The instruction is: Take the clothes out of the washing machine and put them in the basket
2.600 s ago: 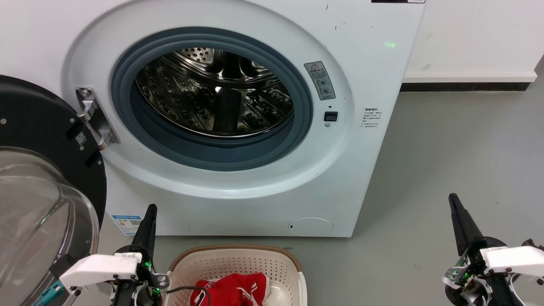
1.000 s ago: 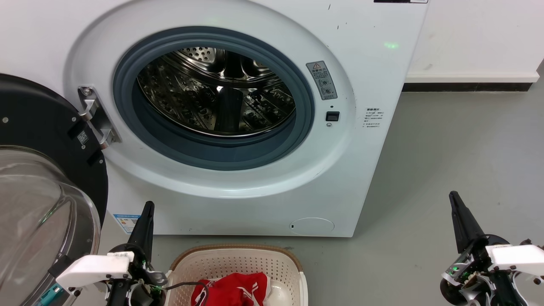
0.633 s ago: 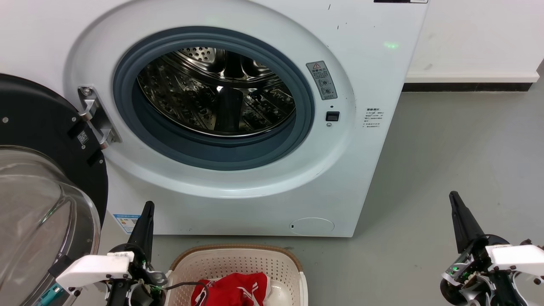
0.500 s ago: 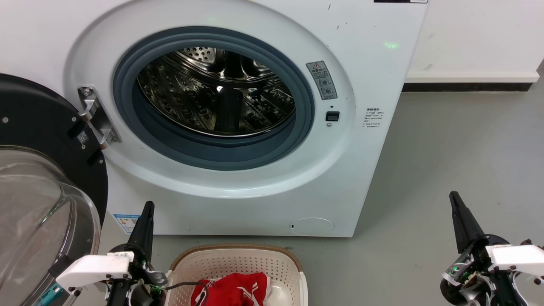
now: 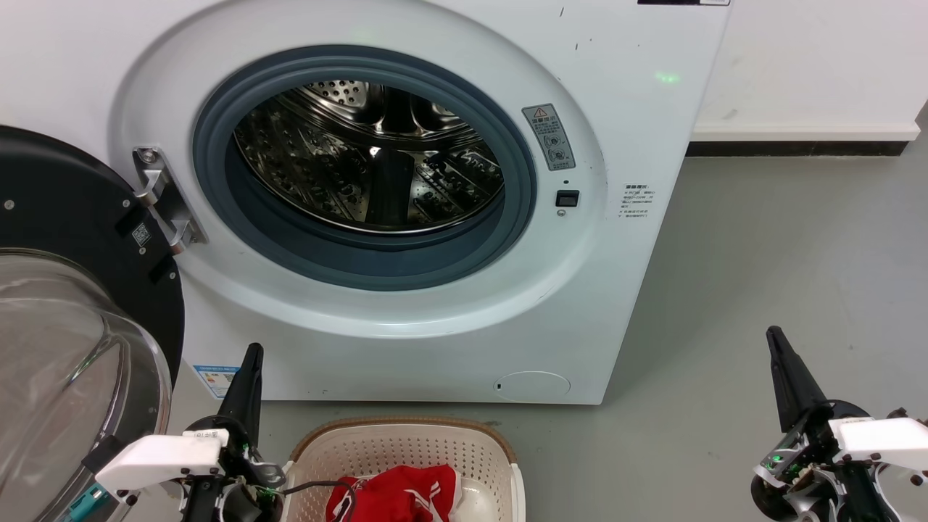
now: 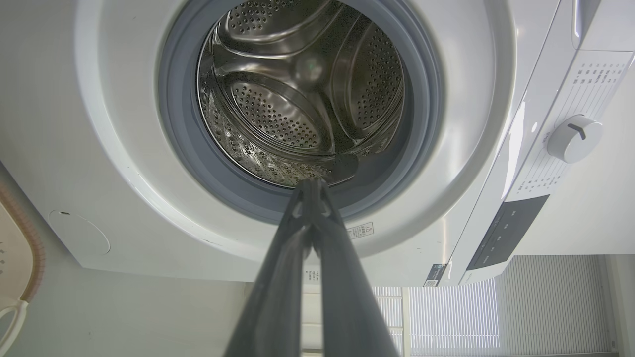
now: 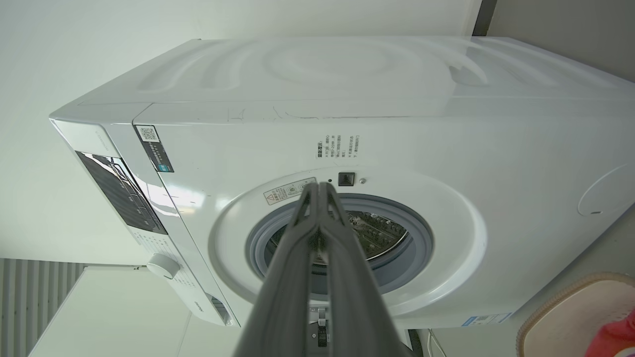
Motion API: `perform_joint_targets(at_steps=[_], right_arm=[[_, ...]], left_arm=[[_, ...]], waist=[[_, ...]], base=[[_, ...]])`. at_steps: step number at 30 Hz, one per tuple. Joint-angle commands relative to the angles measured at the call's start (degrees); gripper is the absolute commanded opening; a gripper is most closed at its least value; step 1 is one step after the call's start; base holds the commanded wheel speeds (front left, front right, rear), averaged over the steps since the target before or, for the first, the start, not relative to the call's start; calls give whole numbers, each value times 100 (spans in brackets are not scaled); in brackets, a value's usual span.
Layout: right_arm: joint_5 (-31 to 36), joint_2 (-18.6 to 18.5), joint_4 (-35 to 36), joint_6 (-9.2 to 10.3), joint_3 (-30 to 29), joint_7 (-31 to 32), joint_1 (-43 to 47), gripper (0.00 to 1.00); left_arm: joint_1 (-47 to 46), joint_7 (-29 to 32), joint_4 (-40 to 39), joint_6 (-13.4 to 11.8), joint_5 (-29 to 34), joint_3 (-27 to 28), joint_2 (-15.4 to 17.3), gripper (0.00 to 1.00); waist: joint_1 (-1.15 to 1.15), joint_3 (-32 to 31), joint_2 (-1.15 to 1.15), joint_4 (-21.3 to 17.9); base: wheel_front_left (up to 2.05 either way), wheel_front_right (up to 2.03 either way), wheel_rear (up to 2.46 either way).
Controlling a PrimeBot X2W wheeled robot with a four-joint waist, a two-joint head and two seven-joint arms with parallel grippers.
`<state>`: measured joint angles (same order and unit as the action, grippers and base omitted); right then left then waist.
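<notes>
Red fabric with white stripes, the clothes, lies crumpled in the basket, just beside the left fingers on the side facing the right fingers, and low, back from both sets of tips. Heap is cut off by the head view's lower edge; no long axis can be read.

Left fingers: pressed together, tips meeting, nothing between them. Right fingers: the same, clenched and bare. Left arm is clearly the nearer to the basket; right fingers stand well apart from it over the grey floor.

Ahead of both fingertips: the washing machine, porthole open. Steel drum shows no red in the parts visible from head and left wrist views. Judgement: unloading looks done or close to it; any further move would be a check of the drum.

Obstacles: open glass door just outside the left fingers; a dark cable crosses the basket's edge onto the clothes and could snag.
</notes>
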<state>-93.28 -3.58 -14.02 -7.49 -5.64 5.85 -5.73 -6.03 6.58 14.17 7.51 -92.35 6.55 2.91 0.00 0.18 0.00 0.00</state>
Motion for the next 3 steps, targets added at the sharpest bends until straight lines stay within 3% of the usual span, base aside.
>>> perform_joint_targets(at_steps=[1,3], right_arm=[[37,13,-11,0,-12,12,-85,0],[39,14,-10,0,-15,14,-85,0]], left_arm=[[-38,14,-19,13,-13,17,-8,0],[-38,14,-20,13,-13,17,-8,0]], waist=[[0,0,0,0],[0,0,0,0]], base=[[0,0,0],[0,0,0]])
